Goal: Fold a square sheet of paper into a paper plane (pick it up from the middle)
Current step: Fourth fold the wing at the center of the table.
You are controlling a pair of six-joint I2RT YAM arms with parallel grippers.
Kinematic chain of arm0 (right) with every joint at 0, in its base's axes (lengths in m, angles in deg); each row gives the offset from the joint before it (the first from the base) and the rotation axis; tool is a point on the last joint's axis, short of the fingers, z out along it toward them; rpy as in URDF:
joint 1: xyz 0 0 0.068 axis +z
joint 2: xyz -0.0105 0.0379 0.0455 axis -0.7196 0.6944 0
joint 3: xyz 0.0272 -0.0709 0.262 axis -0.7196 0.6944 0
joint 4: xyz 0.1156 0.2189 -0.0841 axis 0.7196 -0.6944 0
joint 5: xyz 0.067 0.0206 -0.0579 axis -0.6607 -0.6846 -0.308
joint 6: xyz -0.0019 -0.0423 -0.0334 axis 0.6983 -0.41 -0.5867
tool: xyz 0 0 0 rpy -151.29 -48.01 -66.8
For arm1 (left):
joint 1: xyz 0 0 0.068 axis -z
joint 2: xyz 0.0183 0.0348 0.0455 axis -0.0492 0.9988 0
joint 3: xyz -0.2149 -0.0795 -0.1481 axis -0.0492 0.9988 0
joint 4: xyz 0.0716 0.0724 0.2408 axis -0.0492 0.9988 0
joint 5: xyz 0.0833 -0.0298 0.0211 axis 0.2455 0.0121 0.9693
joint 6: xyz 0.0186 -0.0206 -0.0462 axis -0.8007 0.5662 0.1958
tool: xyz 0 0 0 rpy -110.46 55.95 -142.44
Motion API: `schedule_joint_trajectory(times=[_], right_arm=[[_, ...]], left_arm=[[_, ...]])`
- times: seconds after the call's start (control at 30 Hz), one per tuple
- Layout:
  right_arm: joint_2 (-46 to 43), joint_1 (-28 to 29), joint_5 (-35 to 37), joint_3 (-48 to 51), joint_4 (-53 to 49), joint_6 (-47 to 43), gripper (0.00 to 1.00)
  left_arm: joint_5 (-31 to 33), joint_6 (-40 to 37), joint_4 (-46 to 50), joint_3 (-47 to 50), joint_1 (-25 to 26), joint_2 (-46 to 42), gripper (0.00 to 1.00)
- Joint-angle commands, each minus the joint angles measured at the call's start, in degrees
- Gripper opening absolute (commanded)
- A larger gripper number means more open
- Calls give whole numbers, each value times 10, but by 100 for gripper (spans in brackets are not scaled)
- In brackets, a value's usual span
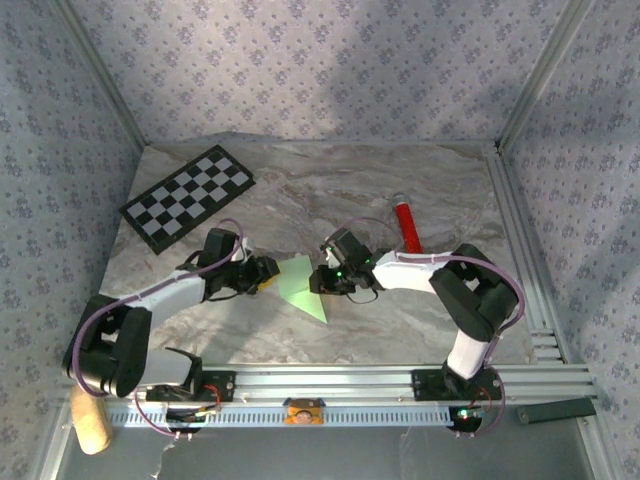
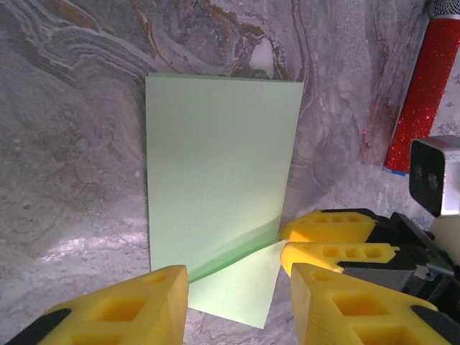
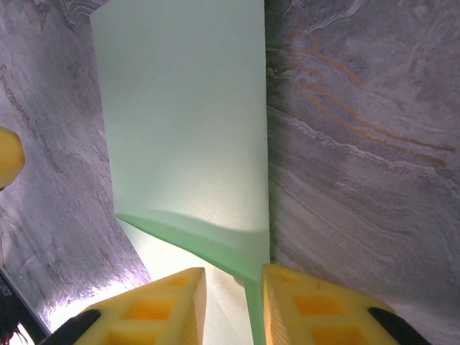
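Note:
The square sheet of paper (image 1: 300,283) lies light green on the marble table, folded in half into a long rectangle (image 2: 215,158), with one corner flap lifted off the surface. My left gripper (image 1: 265,272) hovers at the sheet's left side, its yellow fingers partly open (image 2: 241,287) with nothing between them but the paper's near edge below. My right gripper (image 1: 322,280) is at the opposite side, its jaws narrow around the raised flap (image 3: 233,277). The flap's edge (image 3: 251,287) runs along the right finger and a gap shows beside the other finger. The sheet (image 3: 187,122) stretches away from those fingers.
A red glittery tube (image 1: 407,226) lies behind the right arm, also beyond my left gripper's fingers as the red tube (image 2: 420,100). A checkerboard (image 1: 188,195) sits at the back left. Wallpapered walls and metal rails (image 1: 520,300) bound the table.

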Motion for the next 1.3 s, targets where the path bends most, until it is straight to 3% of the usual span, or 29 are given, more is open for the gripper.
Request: schedule_joint_trajectory(times=[0.0,0.57,0.83,1.27], right_arm=[[1,-4,-15,-10,-3,-15,23],[-5,-18,-42,14,34,-7,14],[-22,-24,-56,30,55,2,3],[-57,-32,-80,66,122,29,2]], left_arm=[[-16,1,-8,-19,-3,6,41],[-26,6,-15,-19,-3,31,41],[-33,10,-20,-23,-3,46,42],[-29,28,-15,-36,-3,69,50]])
